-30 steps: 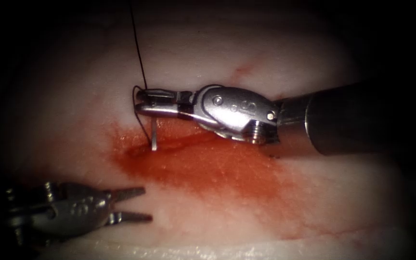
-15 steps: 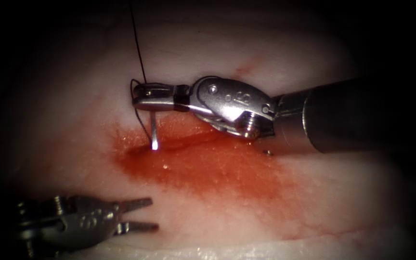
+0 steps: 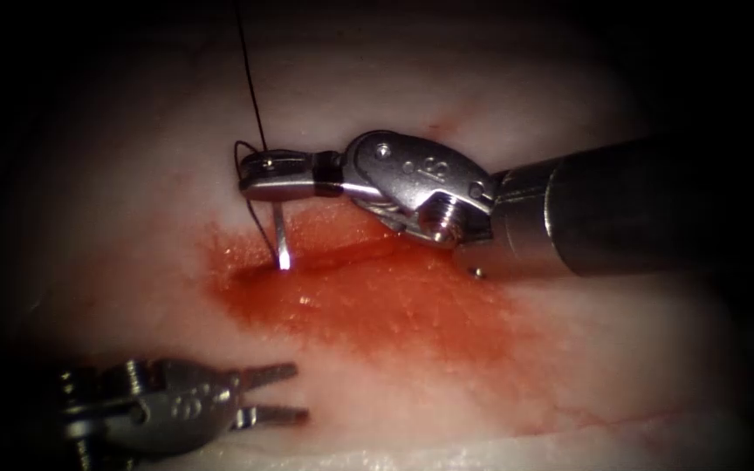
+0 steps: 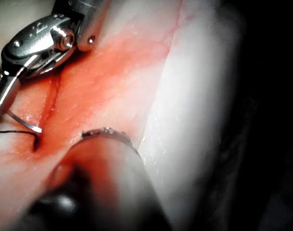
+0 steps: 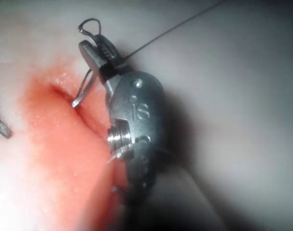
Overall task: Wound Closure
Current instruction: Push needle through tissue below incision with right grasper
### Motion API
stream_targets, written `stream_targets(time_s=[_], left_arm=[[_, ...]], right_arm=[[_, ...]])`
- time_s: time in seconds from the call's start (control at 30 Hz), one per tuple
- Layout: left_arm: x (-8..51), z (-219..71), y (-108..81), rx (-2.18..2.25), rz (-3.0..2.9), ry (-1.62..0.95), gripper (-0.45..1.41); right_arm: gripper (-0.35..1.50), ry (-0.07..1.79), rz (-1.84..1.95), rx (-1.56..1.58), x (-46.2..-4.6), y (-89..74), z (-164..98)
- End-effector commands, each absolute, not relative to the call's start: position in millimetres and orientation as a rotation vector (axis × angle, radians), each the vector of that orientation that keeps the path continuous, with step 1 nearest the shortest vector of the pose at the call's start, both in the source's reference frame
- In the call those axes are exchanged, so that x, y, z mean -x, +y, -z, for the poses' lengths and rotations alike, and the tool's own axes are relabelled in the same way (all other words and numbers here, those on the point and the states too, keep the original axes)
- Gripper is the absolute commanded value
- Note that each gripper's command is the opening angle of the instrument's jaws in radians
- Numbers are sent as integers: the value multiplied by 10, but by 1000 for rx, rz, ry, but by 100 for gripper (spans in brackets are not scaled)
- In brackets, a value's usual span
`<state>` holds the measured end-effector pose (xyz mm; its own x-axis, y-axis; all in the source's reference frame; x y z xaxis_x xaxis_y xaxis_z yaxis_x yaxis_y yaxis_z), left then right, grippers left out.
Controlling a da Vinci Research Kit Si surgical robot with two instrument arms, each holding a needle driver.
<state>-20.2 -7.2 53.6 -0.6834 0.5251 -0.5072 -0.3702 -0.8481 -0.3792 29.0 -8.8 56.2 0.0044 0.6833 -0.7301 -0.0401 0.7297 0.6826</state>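
Endoscope view: the right claw [image 3: 259, 174] is clamped on the needle [image 3: 281, 240] near its thread end, so the curve hangs below the claw with its tip at the left end of the cut [image 3: 325, 260] in the tissue [image 3: 482, 96]; whether the tip has entered cannot be told. The thread [image 3: 250, 78] runs up and away from the claw, and also loops past the jaw tips down to the left end of the cut. The left claw [image 3: 277, 397], jaws apart and holding nothing, sits well below, off the red fluid [image 3: 377, 305].

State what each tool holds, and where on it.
The right tool holds the needle near its thread end, tip at the cut. The left tool holds nothing.
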Motion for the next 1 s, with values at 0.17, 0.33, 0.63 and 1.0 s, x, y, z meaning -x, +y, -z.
stream_targets(time_s=[0.17, 0.33, 0.63, 1.0], left_arm=[[204, -545, -74, 849, -2491, -343, 5], [202, -555, -72, 856, -2495, -340, 5], [196, -581, -75, 835, -2488, -362, 4], [189, -591, -76, 823, -2493, -378, 2]], right_arm=[[-35, 1460, -666, -607, -297, -86, -566], [-35, 1454, -705, -622, -300, -84, -567], [-35, 1446, -736, -647, -300, -84, -567], [-35, 1437, -778, -697, -300, -81, -568]])
